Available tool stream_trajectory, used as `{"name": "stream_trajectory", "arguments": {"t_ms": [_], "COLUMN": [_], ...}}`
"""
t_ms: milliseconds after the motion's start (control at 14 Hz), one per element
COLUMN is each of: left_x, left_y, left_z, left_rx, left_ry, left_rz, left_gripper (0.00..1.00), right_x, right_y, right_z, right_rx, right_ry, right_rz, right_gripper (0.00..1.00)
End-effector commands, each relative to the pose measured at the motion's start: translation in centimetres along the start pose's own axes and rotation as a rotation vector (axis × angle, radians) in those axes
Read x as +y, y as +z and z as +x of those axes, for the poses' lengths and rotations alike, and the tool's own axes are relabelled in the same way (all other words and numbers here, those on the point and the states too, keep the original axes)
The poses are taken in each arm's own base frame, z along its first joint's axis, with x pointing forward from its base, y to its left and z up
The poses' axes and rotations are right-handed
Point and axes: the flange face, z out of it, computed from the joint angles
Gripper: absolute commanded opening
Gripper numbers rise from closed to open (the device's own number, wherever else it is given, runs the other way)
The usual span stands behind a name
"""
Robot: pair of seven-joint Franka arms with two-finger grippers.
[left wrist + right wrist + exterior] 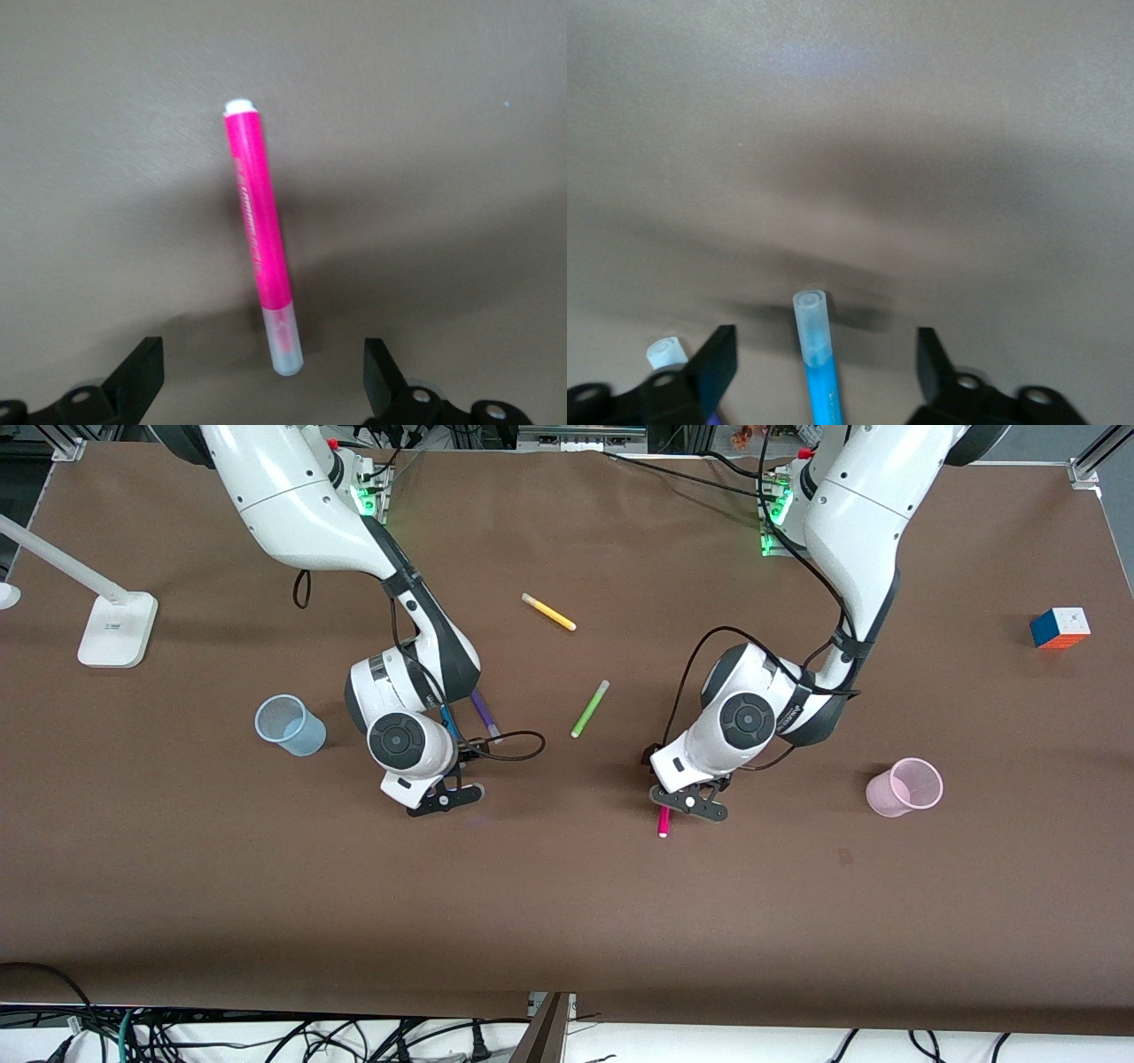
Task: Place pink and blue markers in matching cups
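The pink marker [260,239] lies on the brown table between the open fingers of my left gripper [261,382], pale end toward the gripper. In the front view its end [663,822] sticks out from under the left gripper [689,803]. The blue marker [818,359] lies between the open fingers of my right gripper [826,367], clear cap pointing away. In the front view the blue marker [449,722] shows beside the right wrist, above the right gripper [443,797]. The pale blue cup [291,725] stands toward the right arm's end. The pale pink cup [904,787] stands toward the left arm's end.
A purple marker [485,715] lies close beside the blue one; its cap shows in the right wrist view [666,351]. A green marker [590,708] and a yellow marker [548,612] lie mid-table. A colour cube [1060,628] and a white lamp base [116,629] sit at the table's ends.
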Motion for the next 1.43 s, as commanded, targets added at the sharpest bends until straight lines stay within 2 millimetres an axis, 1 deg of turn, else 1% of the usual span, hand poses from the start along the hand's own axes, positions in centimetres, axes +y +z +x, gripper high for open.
{"name": "stream_trajectory", "arguments": {"t_ms": [0, 71, 143, 214, 357, 429, 500, 571, 643, 714, 786, 857, 929, 1000, 1071, 1143, 1214, 1286, 1357], "left_x": [0.7, 0.7, 0.7, 0.7, 0.7, 0.6, 0.5, 0.3, 0.0, -0.4, -1.0, -2.0, -3.0, -4.4, -6.6, -8.6, -10.8, -13.4, -15.4], "left_y": [1.0, 1.0, 1.0, 1.0, 1.0, 1.2, 1.2, 1.2, 0.5, -0.5, -2.0, -4.2, -6.4, -8.4, -10.1, -11.6, -12.6, -13.5, -14.4], "left_z": [0.2, 0.2, 0.2, 0.2, 0.2, 0.2, 0.2, 0.2, 0.3, 0.4, 0.5, 0.5, 0.3, 0.0, -0.4, -0.9, -1.6, -2.4, -2.9], "left_rx": [0.007, 0.014, 0.014, 0.014, 0.014, 0.011, 0.011, 0.007, 0.010, 0.010, -0.010, -0.026, -0.047, -0.069, -0.102, -0.137, -0.181, -0.241, -0.299], "left_ry": [0.039, 0.042, 0.042, 0.042, 0.043, 0.043, 0.043, 0.040, 0.037, 0.028, 0.021, 0.007, 0.009, 0.028, 0.045, 0.069, 0.098, 0.131, 0.162], "left_rz": [0.027, 0.029, 0.029, 0.029, 0.029, 0.030, 0.030, 0.030, 0.031, 0.034, 0.047, 0.063, 0.075, 0.079, 0.079, 0.077, 0.070, 0.052, 0.032], "left_gripper": [0.81, 0.64, 0.41, 0.27, 0.25, 0.25, 0.19, 0.10, 0.04, 0.03, 0.02, 0.02, 0.02, 0.02, 0.02, 0.03, 0.03, 0.04, 0.05], "right_x": [-0.1, -0.3, -0.2, -0.2, -0.4, -0.4, -0.4, -0.4, 0.0, 0.7, 2.4, 4.6, 7.3, 8.9, 9.4, 10.5, 11.6, 13.2, 14.8], "right_y": [0.8, 1.2, 1.5, 1.6, 1.3, 0.8, 0.1, -0.8, -2.4, -4.2, -6.3, -8.5, -10.7, -12.3, -14.4, -16.4, -17.8, -19.3, -20.2], "right_z": [-0.2, -0.3, -0.3, -0.3, -0.4, -0.4, -0.4, -0.3, -0.2, -0.3, -0.5, -0.9, -1.4, -2.3, -3.4, -4.4, -5.4, -6.2, -6.9], "right_rx": [0.014, 0.022, 0.034, 0.039, 0.038, 0.042, 0.049, 0.063, 0.085, 0.094, 0.091, 0.083, 0.069, 0.043, 0.027, 0.022, 0.011, 0.010, 0.022], "right_ry": [0.017, 0.015, 0.016, 0.014, 0.002, -0.003, -0.007, -0.019, -0.055, -0.113, -0.191, -0.290, -0.398, -0.499, -0.588, -0.648, -0.708, -0.780, -0.859], "right_rz": [0.005, 0.005, 0.008, 0.007, 0.006, 0.006, 0.007, 0.007, 0.009, 0.007, 0.007, 0.008, 0.016, 0.033, 0.053, 0.058, 0.067, 0.082, 0.114], "right_gripper": [0.47, 0.47, 0.47, 0.36, 0.04, 0.00, 0.00, 0.00, 0.00, 0.00, 0.00, 0.00, 0.00, 0.00, 0.00, 0.00, 0.00, 0.00, 0.00]}}
